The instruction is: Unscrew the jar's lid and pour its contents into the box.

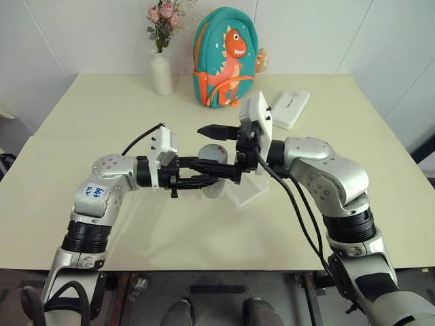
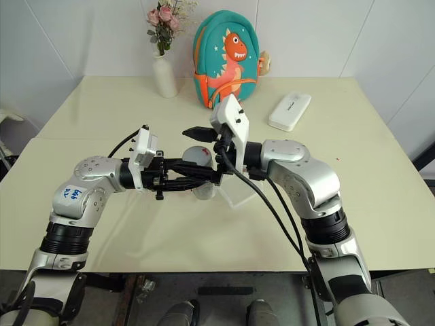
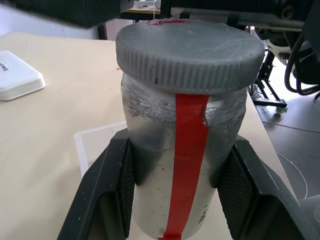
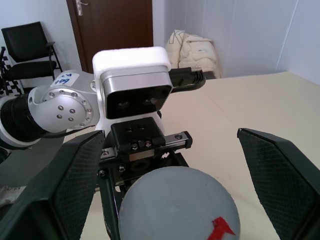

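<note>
Our left claw (image 3: 175, 200) grips the jar (image 3: 182, 165), its contents hidden; our right claw (image 4: 170, 185) spreads wide around the lid (image 4: 177, 205). Arms half-hide the box (image 1: 248, 190) mid-counter (image 1: 102, 122).

I see a silvery-grey jar (image 3: 165, 170) with a red stripe running down it, capped by a grey ribbed lid (image 3: 190, 50) bearing a small red mark. The box (image 3: 97, 145) is clear plastic. At upper centre stands a teal backpack (image 1: 226, 58) with an orange dinosaur, beside a white vase (image 1: 162, 73) of pink flowers. The table (image 1: 81, 115) is pale cream.
</note>
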{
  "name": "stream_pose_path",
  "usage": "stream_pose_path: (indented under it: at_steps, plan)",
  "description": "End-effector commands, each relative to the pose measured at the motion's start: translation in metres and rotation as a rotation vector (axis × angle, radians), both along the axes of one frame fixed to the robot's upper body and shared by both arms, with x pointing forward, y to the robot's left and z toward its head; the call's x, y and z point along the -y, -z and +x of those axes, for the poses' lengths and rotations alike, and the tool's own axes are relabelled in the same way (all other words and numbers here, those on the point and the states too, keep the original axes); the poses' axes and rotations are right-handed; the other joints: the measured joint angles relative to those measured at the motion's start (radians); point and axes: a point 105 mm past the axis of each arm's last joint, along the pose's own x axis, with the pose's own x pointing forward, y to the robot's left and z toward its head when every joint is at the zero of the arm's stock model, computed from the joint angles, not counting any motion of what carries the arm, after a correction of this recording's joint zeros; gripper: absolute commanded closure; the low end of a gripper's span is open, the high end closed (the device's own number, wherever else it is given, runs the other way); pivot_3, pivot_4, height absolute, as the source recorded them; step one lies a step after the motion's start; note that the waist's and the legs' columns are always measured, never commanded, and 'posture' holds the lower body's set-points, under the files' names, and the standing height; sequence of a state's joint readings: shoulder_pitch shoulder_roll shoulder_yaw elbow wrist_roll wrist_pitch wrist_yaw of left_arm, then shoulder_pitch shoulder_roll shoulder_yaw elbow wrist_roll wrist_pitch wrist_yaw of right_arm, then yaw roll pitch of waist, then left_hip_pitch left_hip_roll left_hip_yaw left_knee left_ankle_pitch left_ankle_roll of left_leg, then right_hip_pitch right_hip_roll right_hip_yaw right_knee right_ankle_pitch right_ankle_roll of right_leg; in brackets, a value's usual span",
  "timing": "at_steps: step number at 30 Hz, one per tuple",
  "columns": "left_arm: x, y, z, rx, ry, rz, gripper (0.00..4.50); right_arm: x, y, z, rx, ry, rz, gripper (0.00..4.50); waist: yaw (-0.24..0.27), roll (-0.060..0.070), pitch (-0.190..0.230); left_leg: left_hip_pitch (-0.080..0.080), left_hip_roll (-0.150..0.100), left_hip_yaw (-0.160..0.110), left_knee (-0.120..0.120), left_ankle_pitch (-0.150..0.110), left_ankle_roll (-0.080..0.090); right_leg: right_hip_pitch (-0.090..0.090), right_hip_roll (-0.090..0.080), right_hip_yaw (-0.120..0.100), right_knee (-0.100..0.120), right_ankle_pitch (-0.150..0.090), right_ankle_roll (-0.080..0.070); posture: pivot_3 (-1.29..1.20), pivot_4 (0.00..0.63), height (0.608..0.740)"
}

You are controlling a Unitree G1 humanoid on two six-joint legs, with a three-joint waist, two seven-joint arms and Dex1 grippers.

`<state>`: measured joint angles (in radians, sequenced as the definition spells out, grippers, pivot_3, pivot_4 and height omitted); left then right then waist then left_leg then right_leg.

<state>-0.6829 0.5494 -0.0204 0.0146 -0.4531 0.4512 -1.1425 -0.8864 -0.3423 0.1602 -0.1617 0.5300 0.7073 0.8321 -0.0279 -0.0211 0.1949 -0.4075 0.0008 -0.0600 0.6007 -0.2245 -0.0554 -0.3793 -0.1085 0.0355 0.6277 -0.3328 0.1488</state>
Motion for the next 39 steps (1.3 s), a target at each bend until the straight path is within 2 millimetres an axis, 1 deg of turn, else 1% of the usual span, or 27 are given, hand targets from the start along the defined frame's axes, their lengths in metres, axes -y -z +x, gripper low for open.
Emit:
stream_pose_path:
  at_steps: [1, 6, 12, 17, 25, 31, 35, 39]
  plan:
    - [0.002, -0.012, -0.003, 0.056, 0.013, -0.006, 2.62, -0.002, -0.009, 0.003, 0.049, 0.017, 0.013, 0.04, -0.001, 0.000, 0.000, 0.000, 0.000, 0.000, 0.000, 0.000, 0.000, 0.000, 0.000, 0.000, 0.000, 0.000, 0.000, 0.00, 0.150, 0.740]
    - [0.003, -0.012, -0.003, 0.061, 0.012, -0.011, 2.62, 0.001, -0.003, 0.013, 0.051, 0.063, -0.010, 0.04, -0.001, 0.000, 0.000, 0.000, 0.000, 0.000, 0.000, 0.000, 0.000, 0.000, 0.000, 0.000, 0.000, 0.000, 0.000, 0.00, 0.150, 0.740]
    - [0.003, -0.012, -0.003, 0.060, 0.013, -0.013, 2.62, 0.009, -0.007, 0.016, 0.057, 0.093, -0.001, 0.04, -0.001, 0.000, 0.000, 0.000, 0.000, 0.000, 0.000, 0.000, 0.000, 0.000, 0.000, 0.000, 0.000, 0.000, 0.000, 0.00, 0.150, 0.740]
    - [0.001, -0.012, -0.002, 0.059, 0.009, -0.016, 2.62, 0.029, -0.010, 0.018, 0.071, 0.145, -0.020, 0.04, 0.000, 0.000, 0.000, 0.000, 0.000, 0.000, 0.000, 0.000, 0.000, 0.000, 0.000, 0.000, 0.000, 0.000, 0.000, 0.00, 0.150, 0.740]
    - [0.001, -0.011, 0.000, 0.057, 0.008, -0.017, 2.62, 0.042, -0.009, 0.017, 0.073, 0.186, -0.041, 0.04, -0.001, 0.000, 0.000, 0.000, 0.000, 0.000, 0.000, 0.000, 0.000, 0.000, 0.000, 0.000, 0.000, 0.000, 0.000, 0.00, 0.150, 0.740]
    - [0.002, -0.011, 0.000, 0.062, 0.013, -0.015, 2.62, 0.058, -0.011, 0.011, 0.080, 0.217, -0.067, 0.04, 0.001, 0.000, 0.000, 0.000, 0.000, 0.000, 0.000, 0.000, 0.000, 0.000, 0.000, 0.000, -0.001, 0.000, 0.000, 0.00, 0.150, 0.740]
    - [0.001, -0.011, 0.000, 0.065, 0.011, -0.015, 2.62, 0.062, -0.011, 0.003, 0.078, 0.200, -0.079, 0.04, 0.000, 0.000, 0.000, 0.000, 0.000, 0.000, 0.000, 0.000, 0.000, 0.000, 0.000, 0.000, 0.000, 0.000, 0.000, 0.00, 0.150, 0.740]
    - [0.001, -0.011, 0.000, 0.067, 0.010, -0.015, 2.62, 0.061, -0.010, -0.011, 0.073, 0.146, -0.089, 0.04, 0.001, 0.000, 0.000, 0.000, 0.000, 0.000, 0.000, 0.000, 0.000, 0.000, 0.000, 0.000, -0.001, 0.000, 0.000, 0.00, 0.150, 0.740]
